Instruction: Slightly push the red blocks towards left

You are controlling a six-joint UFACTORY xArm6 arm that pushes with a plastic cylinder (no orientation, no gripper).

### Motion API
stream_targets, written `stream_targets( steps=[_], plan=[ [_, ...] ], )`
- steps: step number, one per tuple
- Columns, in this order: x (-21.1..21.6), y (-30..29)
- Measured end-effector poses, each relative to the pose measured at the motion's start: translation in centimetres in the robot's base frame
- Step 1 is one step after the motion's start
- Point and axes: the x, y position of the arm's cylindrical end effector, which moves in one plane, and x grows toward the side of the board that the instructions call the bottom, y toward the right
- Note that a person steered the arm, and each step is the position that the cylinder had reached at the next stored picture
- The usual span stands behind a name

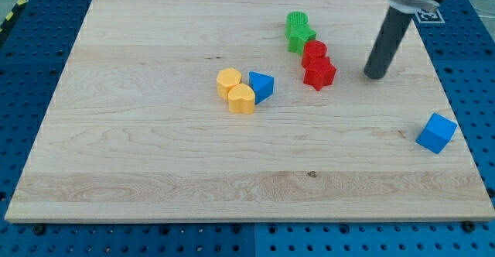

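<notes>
Two red blocks sit right of the board's centre, touching each other: a round red block (314, 52) and, just below it, a red star-shaped block (319, 73). My tip (375, 75) stands on the board to the right of the red star, a short gap away, not touching it. The dark rod rises up and to the right out of the view's top.
The lower of two green blocks (298, 31) touches the round red block from the upper left. Two yellow blocks (236, 90) and a blue triangular block (262, 85) cluster at the centre. A blue cube (436, 133) lies near the wooden board's (155, 172) right edge.
</notes>
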Motion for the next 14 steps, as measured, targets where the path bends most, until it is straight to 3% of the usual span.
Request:
stream_targets(
  steps=[4,14],
  plan=[
    [-1.1,-6.8],
    [2.5,-4.7]
  ],
)
